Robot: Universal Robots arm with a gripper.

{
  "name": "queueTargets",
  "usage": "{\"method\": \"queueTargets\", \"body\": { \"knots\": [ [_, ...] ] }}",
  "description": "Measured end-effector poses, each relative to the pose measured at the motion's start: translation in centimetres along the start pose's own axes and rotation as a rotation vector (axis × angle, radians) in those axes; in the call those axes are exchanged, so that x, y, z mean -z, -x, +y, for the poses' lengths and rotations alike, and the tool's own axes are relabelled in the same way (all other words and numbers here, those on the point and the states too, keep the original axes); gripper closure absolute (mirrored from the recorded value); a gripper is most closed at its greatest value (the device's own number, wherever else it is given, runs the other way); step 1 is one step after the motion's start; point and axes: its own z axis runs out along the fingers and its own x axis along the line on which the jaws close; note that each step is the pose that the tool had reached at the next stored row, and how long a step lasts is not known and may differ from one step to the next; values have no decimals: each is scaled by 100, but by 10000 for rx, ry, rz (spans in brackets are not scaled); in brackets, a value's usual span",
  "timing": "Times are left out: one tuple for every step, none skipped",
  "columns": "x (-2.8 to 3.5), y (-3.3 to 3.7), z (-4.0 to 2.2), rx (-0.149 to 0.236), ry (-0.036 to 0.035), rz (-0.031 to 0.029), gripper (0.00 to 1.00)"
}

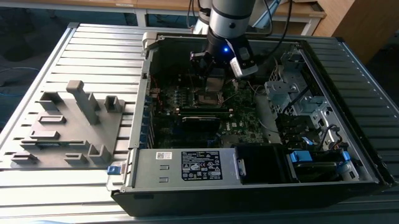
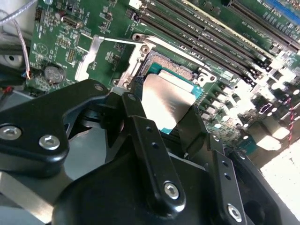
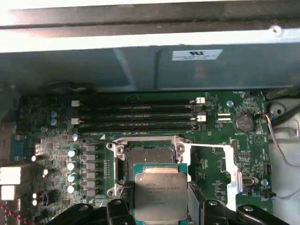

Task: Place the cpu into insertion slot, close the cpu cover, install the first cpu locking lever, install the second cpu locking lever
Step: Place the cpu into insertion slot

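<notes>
- Gripping the cpu (image 3: pixel 159 187) by two opposite edges, the pincer (image 3: pixel 160 202) is clamped on it, one of its fingers (image 3: pixel 123 210) on each side.
- The insertion slot (image 3: pixel 146 157) lies open just beyond the pincer tips. The chip hangs close to it and does not look seated yet.
- By my judgement the chip is light, stiff and flat. Its smooth metal top is probably slippery and its underside fragile, so the edges suit a gentle hold.
- Count: one cpu, one insertion slot, two fingers, and what looks like four memory slots (image 3: pixel 136 112) farther off.
</notes>
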Motion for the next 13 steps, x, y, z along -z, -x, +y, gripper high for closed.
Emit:
{"method": "queueTargets", "body": {
  "knots": [
    [-4,0,0,-155,2,-13,46],
    [-5,0,-1,-315,3,-25,46],
    [-6,0,-1,-444,3,-35,46],
    [-6,0,-1,-473,5,-37,46],
    [-6,0,-1,-475,6,-38,46],
    [-7,0,-1,-476,7,-39,46],
    [-7,0,-1,-477,7,-39,46],
    [-7,0,-1,-489,7,-40,46],
    [-8,0,-1,-549,8,-46,46],
    [-10,0,-1,-660,11,-55,46],
    [-11,0,-1,-805,13,-66,46],
    [-12,0,-1,-958,15,-79,46],
    [-13,0,-1,-1070,17,-88,46]
  ]
}}
